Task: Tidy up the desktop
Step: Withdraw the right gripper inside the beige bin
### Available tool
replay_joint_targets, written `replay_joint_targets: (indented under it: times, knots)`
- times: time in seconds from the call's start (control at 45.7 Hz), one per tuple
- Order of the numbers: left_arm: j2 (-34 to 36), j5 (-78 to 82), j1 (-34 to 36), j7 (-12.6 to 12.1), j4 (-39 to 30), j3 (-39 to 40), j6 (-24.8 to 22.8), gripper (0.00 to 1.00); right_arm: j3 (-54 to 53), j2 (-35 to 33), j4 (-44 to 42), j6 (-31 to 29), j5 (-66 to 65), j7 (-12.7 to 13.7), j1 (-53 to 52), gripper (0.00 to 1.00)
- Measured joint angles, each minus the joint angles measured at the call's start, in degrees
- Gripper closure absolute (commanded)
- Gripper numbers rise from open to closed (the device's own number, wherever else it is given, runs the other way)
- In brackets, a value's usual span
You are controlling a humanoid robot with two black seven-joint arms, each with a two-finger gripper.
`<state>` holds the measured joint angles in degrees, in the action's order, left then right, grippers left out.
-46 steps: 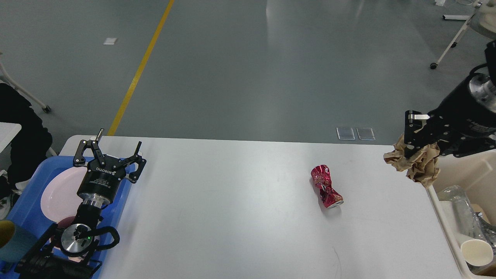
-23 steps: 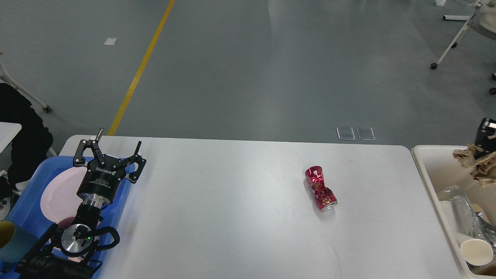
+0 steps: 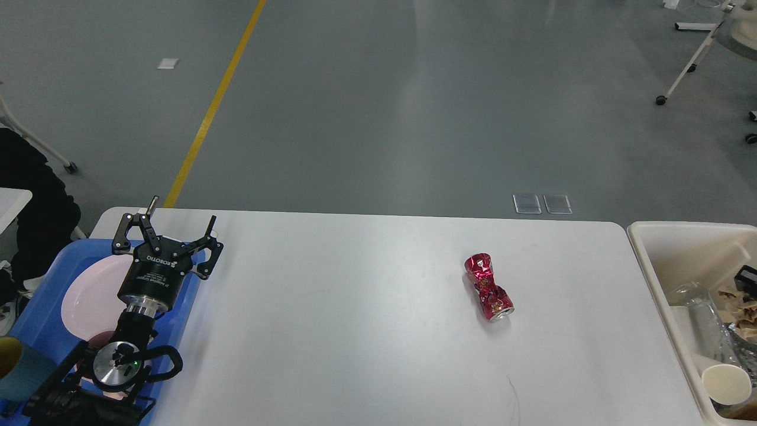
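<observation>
crushed red can (image 3: 489, 287) lying flat | blue tray (image 3: 41, 299): pink plate (image 3: 89, 290) | cream bin (image 3: 662, 251): paper cup (image 3: 726, 384)

White desktop (image 3: 366, 331); crushed red can (image 3: 488, 287); blue tray (image 3: 41, 296); pink plate (image 3: 89, 296); cream bin (image 3: 656, 260).

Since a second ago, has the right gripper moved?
Yes. It has gone right and down, from over the desktop's right edge into the cream bin; only a dark tip shows by the crumpled paper.
</observation>
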<state>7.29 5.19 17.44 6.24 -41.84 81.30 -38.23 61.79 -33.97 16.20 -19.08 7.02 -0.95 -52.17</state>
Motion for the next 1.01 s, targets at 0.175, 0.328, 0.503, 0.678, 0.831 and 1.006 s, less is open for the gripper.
replay_joint_targets:
  times: [0.175,0.328,0.503,0.678,0.831,1.006]
  knots:
    - [0.0,0.0,0.0,0.0,0.0,0.0,0.0,0.04,-4.7,6.0,-11.2,2.1,0.1,0.6,11.8,1.0]
    - [0.0,0.0,0.0,0.0,0.0,0.0,0.0,0.04,-5.9,9.0,-12.4,9.9,0.1,2.3,17.3,1.0]
    - [0.0,0.0,0.0,0.0,0.0,0.0,0.0,0.03,-7.5,11.0,-12.4,14.0,0.1,4.7,20.0,1.0]
    - [0.0,0.0,0.0,0.0,0.0,0.0,0.0,0.04,-7.7,11.9,-12.4,14.2,0.1,5.1,20.2,0.92]
    - [0.0,0.0,0.0,0.0,0.0,0.0,0.0,0.03,-7.7,12.0,-12.7,16.1,0.1,5.1,20.2,0.0]
    - [0.0,0.0,0.0,0.0,0.0,0.0,0.0,0.04,-7.6,12.9,-12.7,20.8,0.1,4.9,20.2,0.0]
